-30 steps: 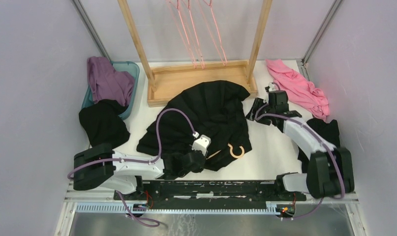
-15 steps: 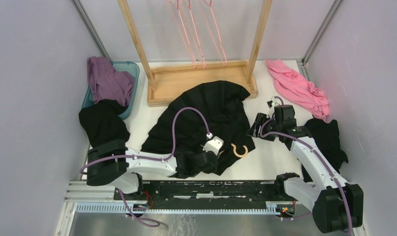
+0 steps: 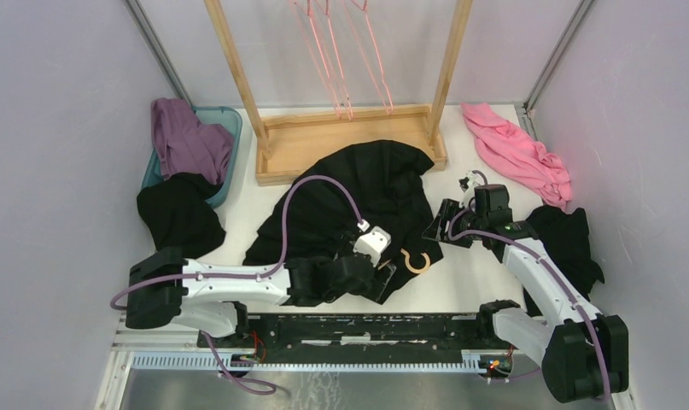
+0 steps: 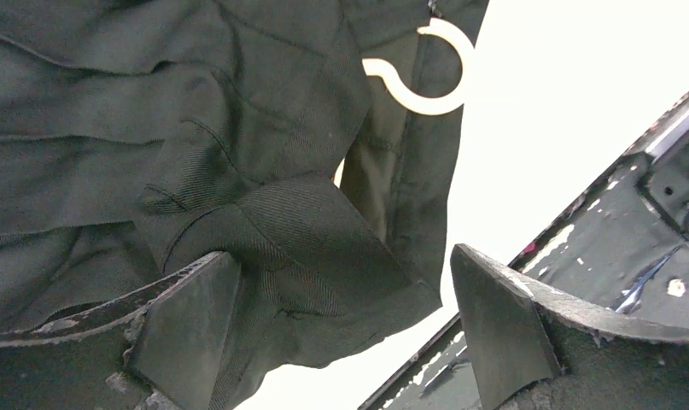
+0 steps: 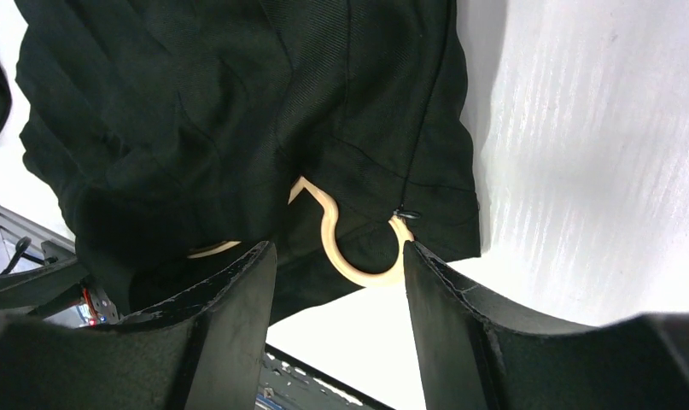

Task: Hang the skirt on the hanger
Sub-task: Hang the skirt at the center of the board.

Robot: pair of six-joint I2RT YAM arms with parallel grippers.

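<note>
Pleated black twill skirt draped over beige round-hooked hanger, left gripper parted, right gripper parted

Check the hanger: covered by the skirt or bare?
Mostly covered: of the hanger only the hook and a bit of arm show past the skirt. Inside the waistband or just under: cannot tell.

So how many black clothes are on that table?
3: the pleated skirt in the middle, one black garment on the left by the teal bin, a second black garment at the right edge. More may be hidden.
</note>
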